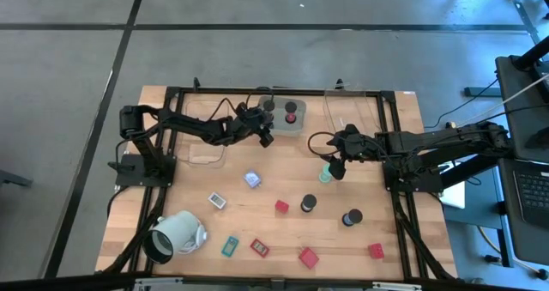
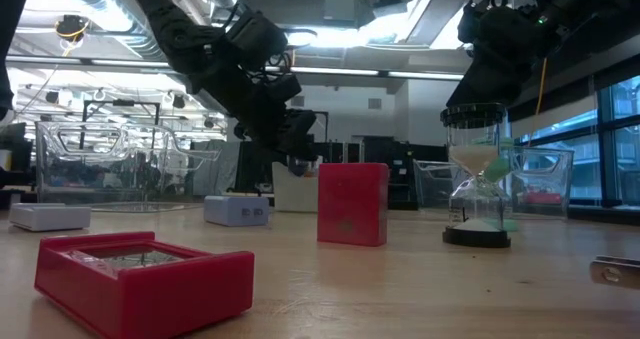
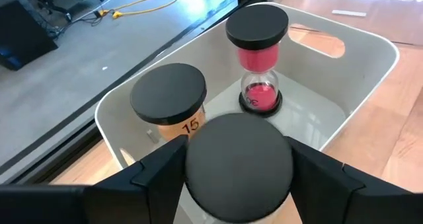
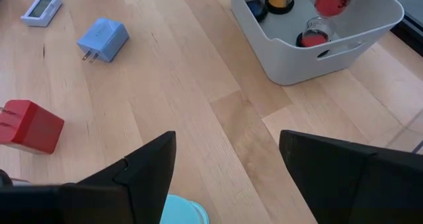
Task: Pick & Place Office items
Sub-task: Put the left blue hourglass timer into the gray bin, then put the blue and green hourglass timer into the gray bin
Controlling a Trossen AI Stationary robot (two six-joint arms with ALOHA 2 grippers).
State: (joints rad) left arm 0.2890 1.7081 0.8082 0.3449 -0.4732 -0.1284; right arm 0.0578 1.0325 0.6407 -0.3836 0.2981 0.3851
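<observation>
Two sand timers, a red-sand one [image 3: 258, 59] and an orange one [image 3: 168, 105], stand upright in the grey bin [image 3: 370, 72]. The left hand [image 3: 238, 161] holds a third over it, long axis tilted. The right hand [image 4: 225, 164], half-open and empty, hovers above a green-topped timer [image 1: 325, 176]. About a dozen items remain on the counter [image 1: 266, 227].

Two upright hourglasses [image 3: 258, 59] crowding bin [image 3: 370, 65]

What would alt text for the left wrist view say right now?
The left gripper holds a black-capped sand timer over a white bin. Inside stand two more timers, one with red sand, one marked 15.
</observation>
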